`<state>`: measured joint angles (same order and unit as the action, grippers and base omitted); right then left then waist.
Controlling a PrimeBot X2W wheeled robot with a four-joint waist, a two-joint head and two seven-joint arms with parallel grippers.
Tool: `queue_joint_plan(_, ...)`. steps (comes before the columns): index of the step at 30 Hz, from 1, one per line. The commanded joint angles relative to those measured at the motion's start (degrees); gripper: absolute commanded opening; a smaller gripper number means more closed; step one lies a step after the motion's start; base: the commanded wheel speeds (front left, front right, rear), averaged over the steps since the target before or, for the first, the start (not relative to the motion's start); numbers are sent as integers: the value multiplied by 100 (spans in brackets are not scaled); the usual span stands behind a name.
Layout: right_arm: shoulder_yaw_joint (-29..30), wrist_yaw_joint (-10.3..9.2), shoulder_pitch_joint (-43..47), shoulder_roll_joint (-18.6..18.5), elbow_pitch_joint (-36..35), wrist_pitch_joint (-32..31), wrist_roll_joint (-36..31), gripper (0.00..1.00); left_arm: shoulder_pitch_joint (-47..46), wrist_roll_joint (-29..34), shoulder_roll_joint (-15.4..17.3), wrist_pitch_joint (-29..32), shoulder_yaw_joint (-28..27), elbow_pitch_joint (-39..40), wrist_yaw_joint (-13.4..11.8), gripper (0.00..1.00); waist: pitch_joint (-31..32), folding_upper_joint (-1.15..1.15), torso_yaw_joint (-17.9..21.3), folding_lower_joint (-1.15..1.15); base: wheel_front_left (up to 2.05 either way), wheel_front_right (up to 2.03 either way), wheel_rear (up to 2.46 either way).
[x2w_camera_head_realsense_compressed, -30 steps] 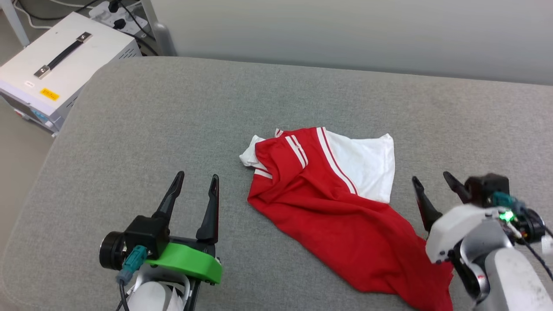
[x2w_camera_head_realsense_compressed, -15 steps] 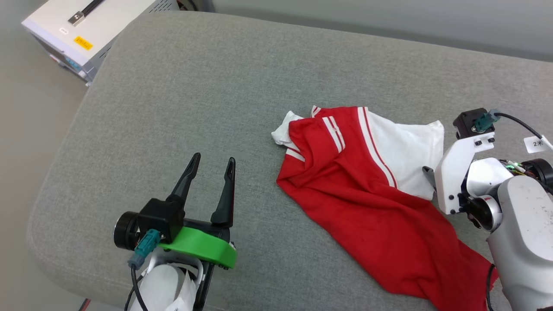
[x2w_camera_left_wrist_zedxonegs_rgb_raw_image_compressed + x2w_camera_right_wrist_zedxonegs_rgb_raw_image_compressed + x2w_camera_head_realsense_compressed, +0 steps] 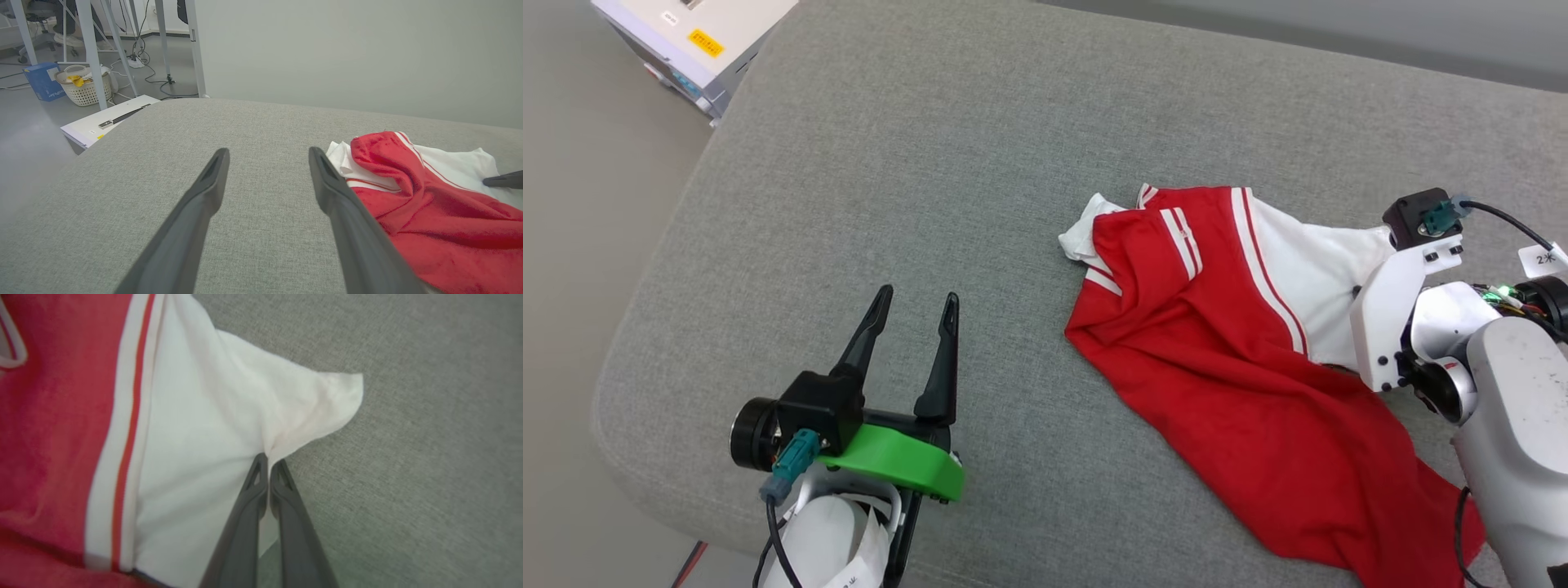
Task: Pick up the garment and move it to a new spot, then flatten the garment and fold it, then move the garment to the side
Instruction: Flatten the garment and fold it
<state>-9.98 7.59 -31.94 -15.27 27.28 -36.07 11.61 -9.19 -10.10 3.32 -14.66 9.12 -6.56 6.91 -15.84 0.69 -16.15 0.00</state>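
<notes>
Right wrist view: what's gripped there?
— My right pincer (image 3: 269, 463) is clamped on the white sleeve (image 3: 229, 416) of the garment (image 3: 1217, 367), ready to lift it off the right of the grey cushion (image 3: 931, 163). My left pincer (image 3: 917, 292) waits wide, to its left.
— Any writing?
— My wrist tag (image 3: 1543, 260) starts "2". The yellow sticker (image 3: 705, 42) far left is unreadable.

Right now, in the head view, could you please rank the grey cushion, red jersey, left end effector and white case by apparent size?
1. grey cushion
2. red jersey
3. left end effector, enlarged by nearness to the camera
4. white case, cropped by the frame edge, so its place is unsure
</notes>
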Motion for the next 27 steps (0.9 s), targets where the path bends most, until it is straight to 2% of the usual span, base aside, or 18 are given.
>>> queue_joint_plan(1,25,-10,87,-144,92,87,-37,0,-65,27,-32,-34,-23,-1,40,100,99,-69,141,0,0,0,0)
queue_joint_plan(8,146,-10,129,-602,-74,478,-18,0,-35,71,-38,-34,-54,-18,49,100,240,-69,512,0,0,0,0)
queue_joint_plan(16,457,-10,263,-1207,-201,628,-78,0,-75,97,-41,-34,-76,11,54,100,138,-69,793,0,0,0,0)
queue_joint_plan(21,840,-10,363,-1499,64,804,-277,0,-151,106,-41,-34,-79,2,56,100,38,-69,850,0,0,0,0)
queue_joint_plan(27,1421,-10,445,-1565,643,1039,-667,0,-212,95,-40,-34,-43,-40,57,100,10,-69,867,0,0,0,0)
